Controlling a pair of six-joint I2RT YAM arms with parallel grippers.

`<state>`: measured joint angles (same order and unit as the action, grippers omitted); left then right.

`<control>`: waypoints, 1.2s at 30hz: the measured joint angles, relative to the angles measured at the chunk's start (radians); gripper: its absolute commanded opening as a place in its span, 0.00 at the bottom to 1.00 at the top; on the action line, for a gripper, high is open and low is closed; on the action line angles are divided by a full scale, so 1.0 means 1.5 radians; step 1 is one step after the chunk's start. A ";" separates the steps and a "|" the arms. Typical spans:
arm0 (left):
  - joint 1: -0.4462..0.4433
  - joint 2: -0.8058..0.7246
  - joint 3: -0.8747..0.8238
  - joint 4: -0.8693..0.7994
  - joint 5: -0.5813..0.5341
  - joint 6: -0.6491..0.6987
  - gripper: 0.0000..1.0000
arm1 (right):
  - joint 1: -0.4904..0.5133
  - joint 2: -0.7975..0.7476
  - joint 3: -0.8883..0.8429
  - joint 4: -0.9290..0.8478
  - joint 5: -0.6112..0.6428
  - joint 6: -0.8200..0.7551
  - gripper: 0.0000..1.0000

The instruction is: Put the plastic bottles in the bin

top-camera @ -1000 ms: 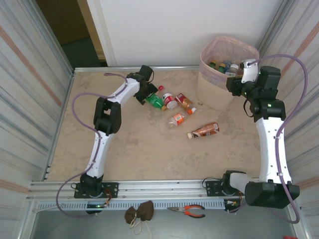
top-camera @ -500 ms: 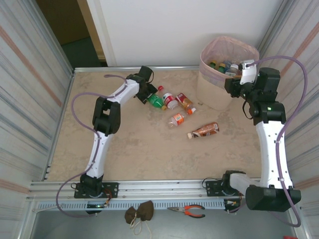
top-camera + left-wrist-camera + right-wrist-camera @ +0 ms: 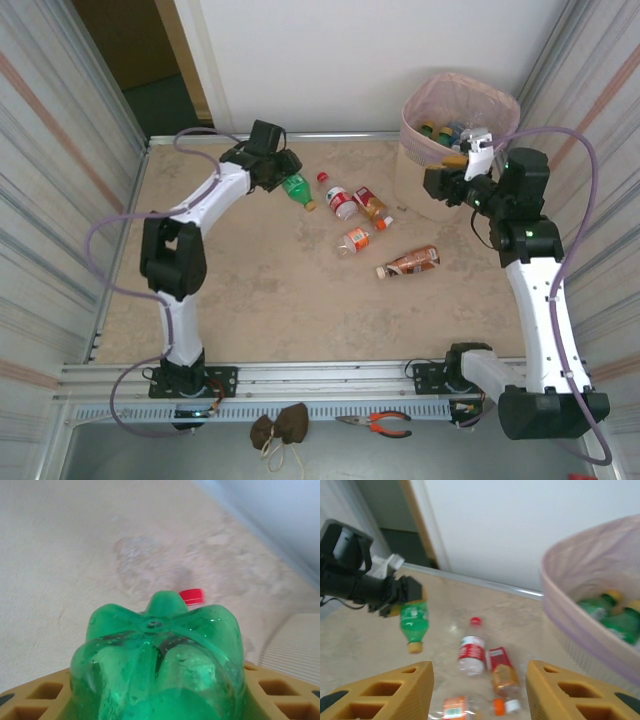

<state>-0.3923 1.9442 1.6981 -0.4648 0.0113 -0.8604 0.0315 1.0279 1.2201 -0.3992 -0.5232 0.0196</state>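
Note:
My left gripper (image 3: 281,176) is shut on a green bottle (image 3: 296,188) and holds it above the table's far left, cap pointing down to the right. In the left wrist view the bottle's base (image 3: 157,665) sits between the yellow fingers (image 3: 280,692). My right gripper (image 3: 440,185) hangs open and empty by the front left of the bin (image 3: 430,185); its fingers (image 3: 395,692) stand wide apart. The bin holds several bottles (image 3: 450,132). On the table lie a clear red-capped bottle (image 3: 340,200), a brown-orange one (image 3: 370,204), an orange-labelled one (image 3: 356,240) and a brown one (image 3: 410,262).
Corrugated metal walls close in both sides, with a white wall at the back (image 3: 380,60). Orange-handled pliers (image 3: 385,424) and a brown cloth (image 3: 280,428) lie below the near rail, off the table.
The left arm has lifted the green bottle off the table and swung up and left. The right gripper has opened and swung left from over the bin.

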 measured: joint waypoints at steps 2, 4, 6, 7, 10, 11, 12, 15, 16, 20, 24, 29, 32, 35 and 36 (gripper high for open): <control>0.000 -0.049 -0.043 0.046 0.010 0.030 0.53 | 0.011 0.002 -0.009 0.024 -0.034 0.016 0.56; 0.000 -0.095 -0.092 0.097 0.027 0.055 0.53 | 0.028 0.005 -0.015 0.053 -0.064 0.033 0.58; 0.000 -0.136 -0.141 0.144 0.049 0.079 0.52 | 0.050 0.010 -0.024 0.083 -0.089 0.047 0.60; 0.000 -0.155 -0.163 0.164 0.061 0.090 0.52 | 0.063 0.013 -0.029 0.098 -0.100 0.054 0.61; 0.001 -0.203 -0.215 0.224 0.108 0.126 0.52 | 0.100 0.026 -0.036 0.131 -0.122 0.071 0.64; 0.001 -0.219 -0.230 0.243 0.127 0.139 0.52 | 0.112 0.032 -0.037 0.143 -0.126 0.076 0.64; 0.001 -0.232 -0.240 0.259 0.142 0.150 0.51 | 0.123 0.035 -0.039 0.153 -0.127 0.082 0.65; 0.001 -0.280 -0.271 0.321 0.203 0.184 0.51 | 0.154 0.045 -0.051 0.198 -0.131 0.108 0.66; 0.001 -0.297 -0.279 0.344 0.227 0.195 0.51 | 0.164 0.048 -0.056 0.215 -0.132 0.120 0.66; 0.000 -0.351 -0.297 0.430 0.320 0.230 0.52 | 0.198 0.058 -0.073 0.278 -0.137 0.156 0.71; -0.012 -0.393 -0.318 0.494 0.389 0.270 0.52 | 0.234 0.075 -0.074 0.322 -0.142 0.165 0.75; -0.049 -0.422 -0.327 0.524 0.462 0.317 0.52 | 0.287 0.096 -0.073 0.350 -0.154 0.153 0.82; -0.063 -0.425 -0.327 0.541 0.498 0.334 0.51 | 0.313 0.108 -0.068 0.361 -0.159 0.140 0.83; -0.072 -0.425 -0.327 0.548 0.522 0.345 0.51 | 0.321 0.122 -0.060 0.367 -0.166 0.138 0.83; -0.076 -0.425 -0.327 0.550 0.530 0.348 0.51 | 0.321 0.127 -0.056 0.370 -0.171 0.137 0.83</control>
<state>-0.5056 1.3067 1.2076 0.3595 0.8062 -0.3386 0.5133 1.2186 1.1362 0.1555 -0.7795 0.2253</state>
